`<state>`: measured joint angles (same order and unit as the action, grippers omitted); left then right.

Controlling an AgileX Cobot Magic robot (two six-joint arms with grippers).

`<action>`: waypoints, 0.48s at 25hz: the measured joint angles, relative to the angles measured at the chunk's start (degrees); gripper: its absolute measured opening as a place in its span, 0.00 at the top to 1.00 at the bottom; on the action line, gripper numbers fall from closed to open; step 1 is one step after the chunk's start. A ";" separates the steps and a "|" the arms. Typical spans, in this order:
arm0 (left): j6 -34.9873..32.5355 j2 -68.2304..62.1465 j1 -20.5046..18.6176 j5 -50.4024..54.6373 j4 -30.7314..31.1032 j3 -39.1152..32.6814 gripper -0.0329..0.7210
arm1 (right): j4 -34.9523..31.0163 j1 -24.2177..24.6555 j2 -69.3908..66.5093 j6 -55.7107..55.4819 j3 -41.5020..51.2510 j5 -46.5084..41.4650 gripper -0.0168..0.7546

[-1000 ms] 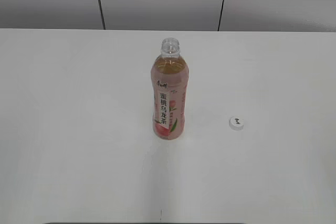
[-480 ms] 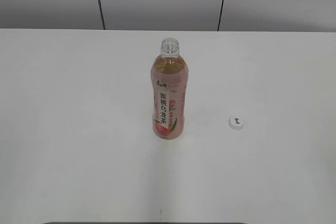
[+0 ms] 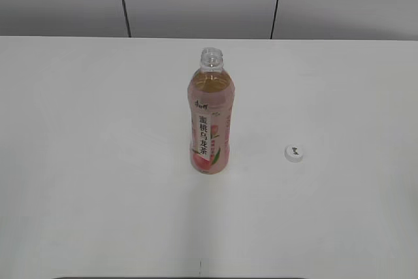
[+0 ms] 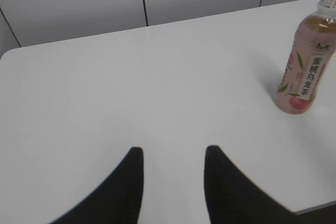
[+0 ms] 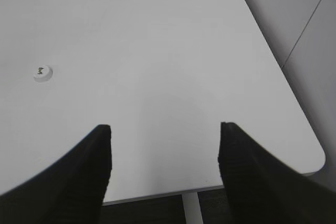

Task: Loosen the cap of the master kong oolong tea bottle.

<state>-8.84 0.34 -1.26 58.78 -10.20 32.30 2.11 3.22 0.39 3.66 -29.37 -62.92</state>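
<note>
Bottle first: the master kong oolong tea bottle stands upright near the middle of the white desk in the exterior view, its pink peach label and white strip of dark characters facing the camera. Amber tea fills it up to the shoulder, and the clear threaded neck at the top is bare and uncapped. The cap lies flat on the desk at about 4 o'clock from the bottle's base, well apart from it, with its top and small dark mark facing up.

Neither arm appears in the exterior view. In the left wrist view the left hand shows as two dark fingers rising from the lower edge with a moderate gap between them, nothing held, only bare desk showing through. From that hand the bottle stands at about 2 o'clock, well apart, close to the right edge of the picture, its mouth just below the frame's top.

In the right wrist view the right hand is spread wide, its two dark fingers far apart and empty, hovering over the desk near its rounded corner. The cap sits at about 10 o'clock from this hand, well apart, alone on the white surface. Grey wall panels with dark seams stand behind the desk.
</note>
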 joint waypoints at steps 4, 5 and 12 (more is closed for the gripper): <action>-0.02 0.00 0.56 0.00 0.00 0.00 0.63 | 0.00 0.38 0.00 0.00 0.00 0.00 0.35; -0.02 0.00 0.56 0.00 0.00 0.00 0.63 | 0.00 0.38 0.00 0.00 0.00 0.00 0.35; -0.02 0.00 0.56 0.00 0.00 0.00 0.64 | 0.00 0.38 0.00 0.00 0.00 0.00 0.35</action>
<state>-8.86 0.34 -0.70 58.78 -10.20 32.30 2.11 3.59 0.39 3.66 -29.37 -62.92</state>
